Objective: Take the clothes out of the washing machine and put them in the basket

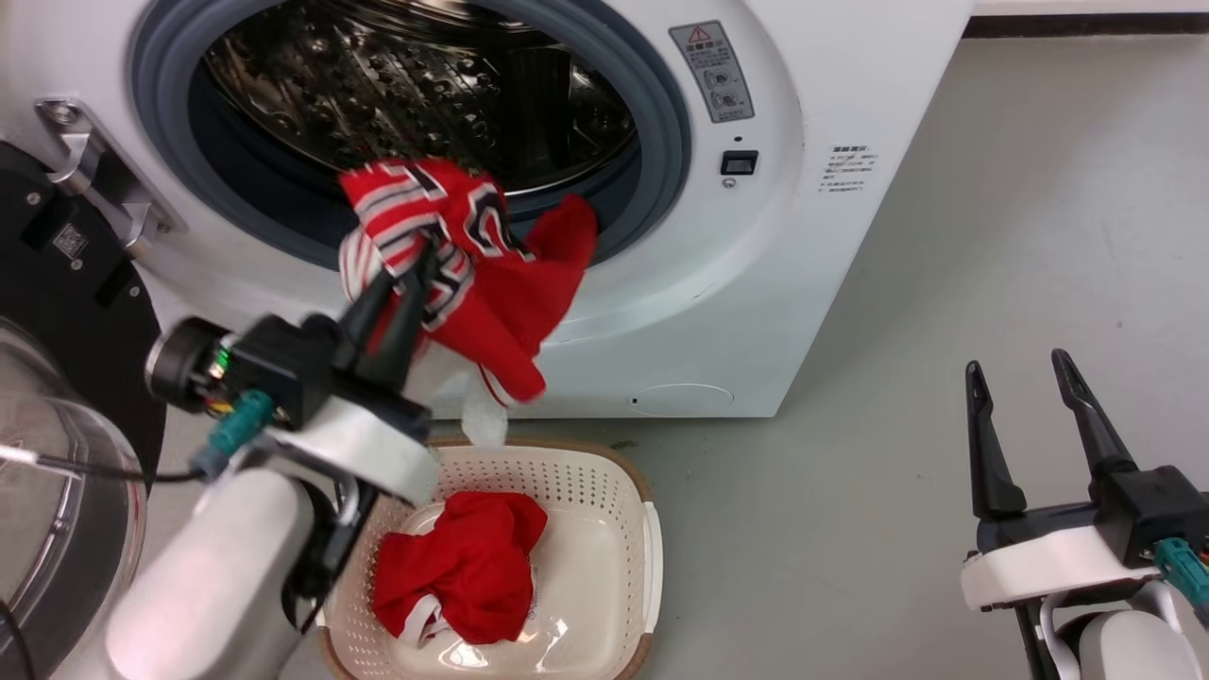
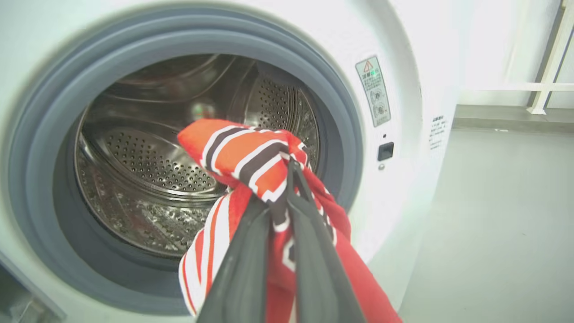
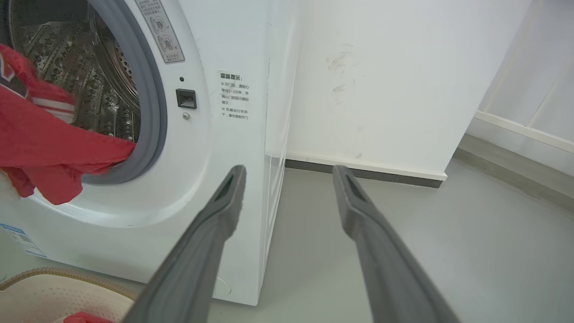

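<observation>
My left gripper [image 1: 423, 255] is shut on the red jersey [image 1: 491, 274] with white and black stripes, held in front of the washing machine [image 1: 831, 236] porthole, part of it still draped over the grey rim. In the left wrist view the fingers [image 2: 291, 179] pinch the striped jersey [image 2: 251, 157] before the steel drum [image 2: 148, 170]. Below, the cream basket [image 1: 642, 557] holds a plain red garment [image 1: 463, 567]. My right gripper [image 1: 1020, 373] stands open at the lower right, away from the machine, with nothing between its fingers [image 3: 287, 175]. The jersey [image 3: 40, 148] shows at the left there.
The black-framed glass door [image 1: 66, 453] hangs open at the far left, close to my left forearm. Grey floor [image 1: 992, 236] stretches to the right of the machine. A white wall [image 3: 381, 80] with a dark baseboard stands behind it.
</observation>
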Motion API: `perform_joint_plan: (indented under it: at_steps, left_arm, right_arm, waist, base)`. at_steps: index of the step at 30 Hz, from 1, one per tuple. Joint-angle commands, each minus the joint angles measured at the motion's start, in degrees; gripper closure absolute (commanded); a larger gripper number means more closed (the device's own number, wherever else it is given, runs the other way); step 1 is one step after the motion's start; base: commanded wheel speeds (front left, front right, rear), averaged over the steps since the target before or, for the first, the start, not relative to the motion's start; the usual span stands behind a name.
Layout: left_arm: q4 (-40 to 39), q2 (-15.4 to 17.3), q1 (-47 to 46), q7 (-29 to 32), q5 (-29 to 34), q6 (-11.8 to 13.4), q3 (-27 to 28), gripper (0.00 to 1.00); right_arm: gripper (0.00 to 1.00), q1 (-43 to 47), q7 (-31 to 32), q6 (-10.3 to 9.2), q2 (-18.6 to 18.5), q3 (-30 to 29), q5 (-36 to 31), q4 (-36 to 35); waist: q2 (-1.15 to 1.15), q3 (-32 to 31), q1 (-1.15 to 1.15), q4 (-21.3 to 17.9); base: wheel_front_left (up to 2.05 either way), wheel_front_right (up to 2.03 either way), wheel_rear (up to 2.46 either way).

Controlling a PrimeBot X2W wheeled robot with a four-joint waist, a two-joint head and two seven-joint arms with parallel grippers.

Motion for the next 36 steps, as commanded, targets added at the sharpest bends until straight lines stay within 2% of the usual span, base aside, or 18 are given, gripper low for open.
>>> perform_joint_plan:
  at_steps: [1, 5, 11, 18, 19, 25, 36]
  left_arm:
    - [-1.8, 0.0, 1.9, 0.7, -0.3, 0.4, -0.8, 1.00]
    - [-3.7, -0.1, 5.4, 3.1, -0.3, 0.4, -3.5, 1.00]
    - [1.0, -1.3, 7.8, 5.7, -0.7, -1.5, -7.5, 1.00]
    - [11.1, -3.2, 6.7, 8.1, -0.3, -4.3, -11.3, 1.00]
    - [14.6, -4.4, 5.1, 8.0, -0.1, -5.1, -11.8, 1.00]
    - [26.3, -8.0, -0.3, 5.6, 1.0, -7.2, -13.2, 1.00]
    - [43.5, -11.6, -11.4, 1.2, 2.4, -9.5, -13.5, 1.00]
  right_arm:
    - [0.00, 0.7, -0.1, -0.06, 0.0, 0.1, -0.5, 0.1]
    - [0.00, 0.2, -0.1, -0.06, 0.0, 0.3, -0.5, -0.1]
    - [0.00, -1.2, -0.1, -0.06, 0.0, 0.7, -0.7, -0.5]
    - [0.00, -2.7, -0.1, -0.06, 0.0, 0.6, -0.6, -1.1]
    - [0.00, -3.3, -0.1, -0.06, 0.0, 0.6, -0.5, -1.4]
    - [0.00, -5.2, -0.1, -0.06, 0.0, 0.7, 0.0, -2.5]
    - [0.00, -8.7, -0.1, -0.06, 0.0, 0.9, 1.2, -4.3]
  waist:
    - [0.00, 0.1, 0.01, 0.4]
    - [0.00, 1.3, 0.01, 0.7]
    - [0.00, 4.4, 0.01, -0.1]
    - [0.00, 9.1, 0.01, -1.7]
    - [0.00, 11.1, 0.01, -2.3]
    - [0.00, 17.9, 0.01, -4.2]
    - [0.00, 29.3, 0.01, -7.4]
  base:
    - [0.00, 0.00, 0.00]
    - [0.00, 0.00, 0.00]
    - [0.00, 0.00, 0.00]
    - [0.00, 0.00, 0.00]
    - [0.00, 0.00, 0.00]
    - [0.00, 0.00, 0.00]
    - [0.00, 0.00, 0.00]
